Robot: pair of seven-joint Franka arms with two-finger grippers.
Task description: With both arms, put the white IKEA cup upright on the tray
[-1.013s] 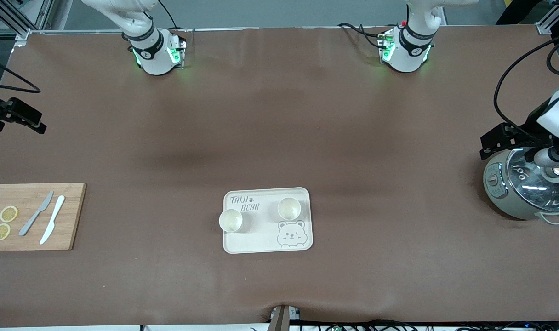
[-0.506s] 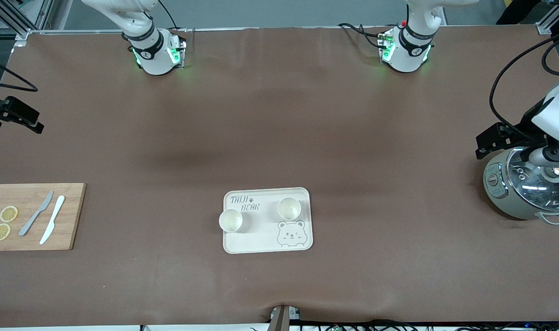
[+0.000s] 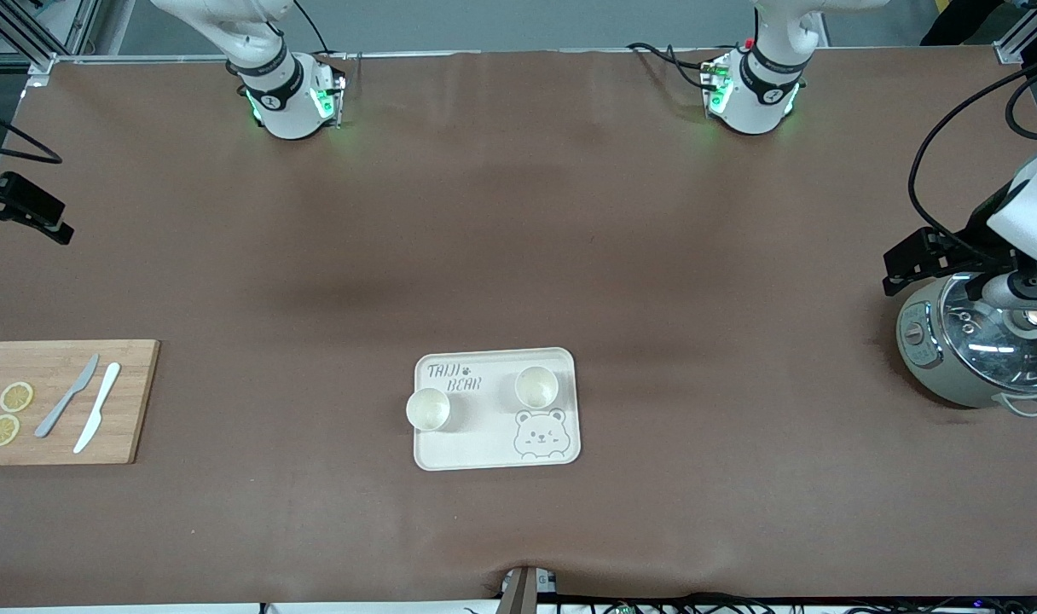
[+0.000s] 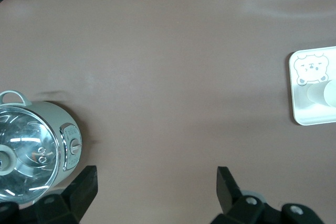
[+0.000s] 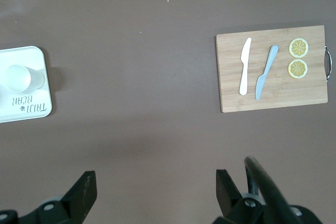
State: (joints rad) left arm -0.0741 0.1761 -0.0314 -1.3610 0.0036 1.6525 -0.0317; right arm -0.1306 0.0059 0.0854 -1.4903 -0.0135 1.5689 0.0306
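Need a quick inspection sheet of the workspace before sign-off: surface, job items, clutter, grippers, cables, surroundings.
Surface: brown mat, slightly rippled at the edge nearest the front camera.
Job's things: tray mid-table; two white cups upright on it, one beside the lettering, one at the rim toward the right arm's end.
Clutter: cutting board with two knives and two lemon slices at the right arm's end; lidded cooker at the left arm's end.
Grippers: left gripper open, empty, by the cooker; right gripper open, empty, over bare mat near the board.
Cables: black leads at the left arm's base; more along the near table edge.
Surroundings: metal framing at the corners.
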